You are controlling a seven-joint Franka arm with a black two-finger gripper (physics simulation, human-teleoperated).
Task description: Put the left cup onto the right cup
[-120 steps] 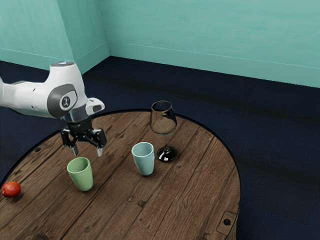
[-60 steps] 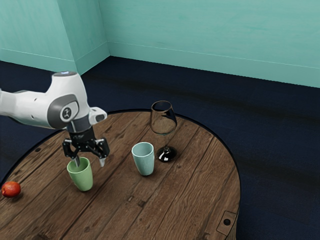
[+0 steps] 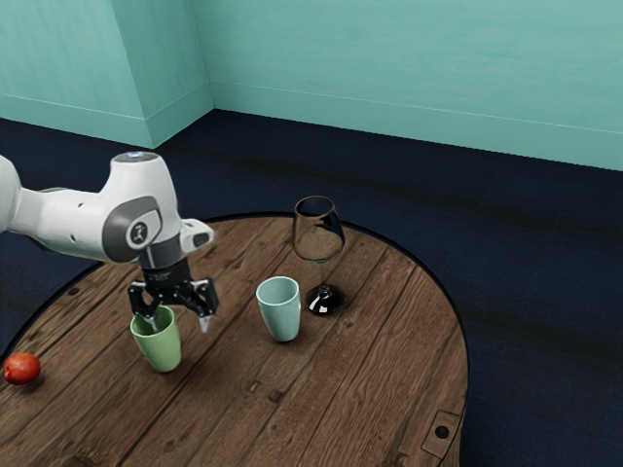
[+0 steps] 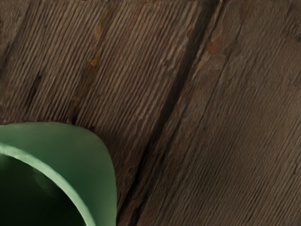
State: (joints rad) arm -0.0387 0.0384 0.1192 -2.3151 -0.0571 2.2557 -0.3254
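The black two-finger pincer [image 3: 177, 317] hangs released, apparently straddling one wall of the pale green plastic cup [image 3: 158, 342]. The cup stands upright on the round wooden counter [image 3: 370, 389], apart from the light blue cup [image 3: 279, 309]. Such a one-wall pinch could tilt the cup or let it slip. Both cups look empty.

We see a round bench [image 3: 341, 389] of dark wooden planks, its grain and cracks close up in the wrist view [image 4: 225, 117]. A clear wine glass [image 3: 319, 238] stands upright toward its far side. A small red fruit [image 3: 21, 368] lies near the edge at the exterior view's left. Dark blue floor [image 3: 506, 243] and teal walls [image 3: 409, 58] lie beyond.
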